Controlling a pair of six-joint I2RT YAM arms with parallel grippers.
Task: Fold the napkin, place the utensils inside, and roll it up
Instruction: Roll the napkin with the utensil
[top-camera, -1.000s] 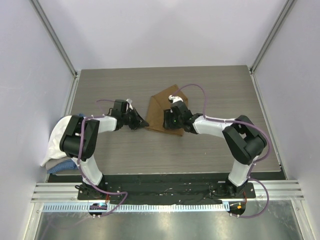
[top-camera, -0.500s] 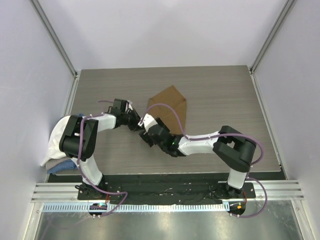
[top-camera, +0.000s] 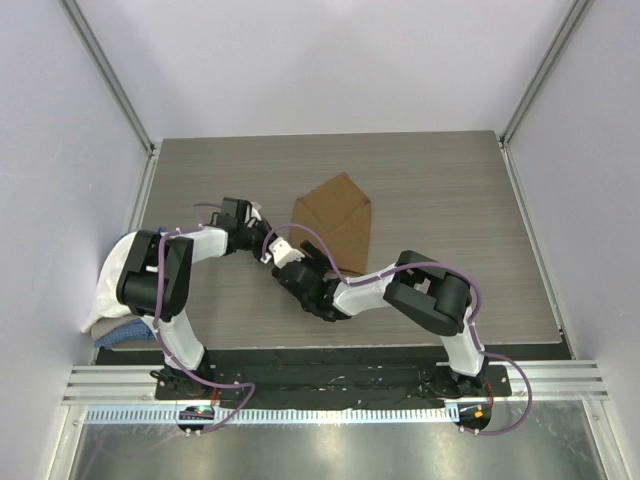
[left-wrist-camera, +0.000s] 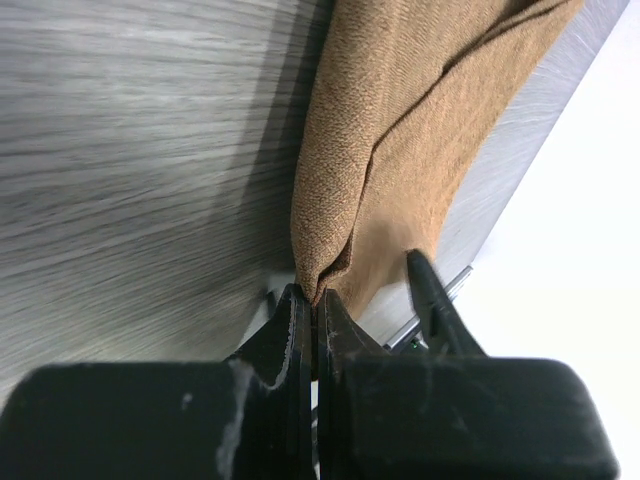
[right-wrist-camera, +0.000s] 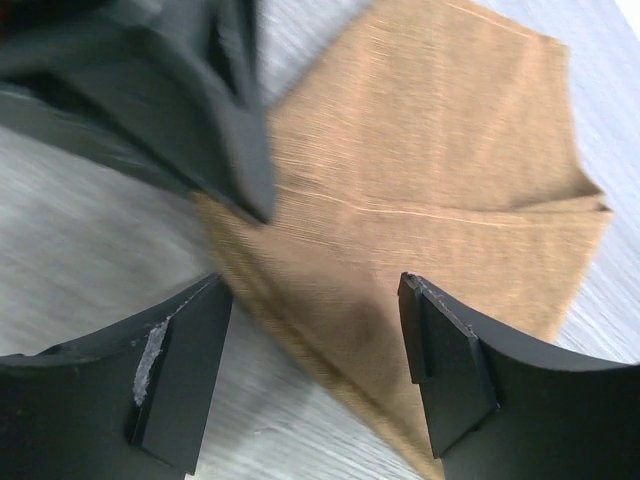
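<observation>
The tan napkin (top-camera: 338, 222) lies folded on the wooden table (top-camera: 450, 190), near the centre. My left gripper (top-camera: 266, 243) is at its near-left corner, and the left wrist view shows those jaws shut, pinching a bunched fold of the napkin (left-wrist-camera: 400, 150). My right gripper (top-camera: 287, 266) hovers just near of that corner. It stands open in the right wrist view (right-wrist-camera: 315, 375), its fingers (right-wrist-camera: 180, 380) straddling the napkin's (right-wrist-camera: 430, 180) edge with nothing between them. The left gripper (right-wrist-camera: 200, 90) shows blurred at the upper left there. The utensils are out of view.
A white cloth (top-camera: 115, 280) over a blue cloth (top-camera: 125, 333) sits at the table's left edge, beside the left arm. Grey walls and metal rails close in the table at the back and both sides.
My right gripper let go of the napkin, opened wide and swung left and nearer, ending beside the left gripper. The napkin now lies flatter. The left gripper kept its hold and barely moved.
</observation>
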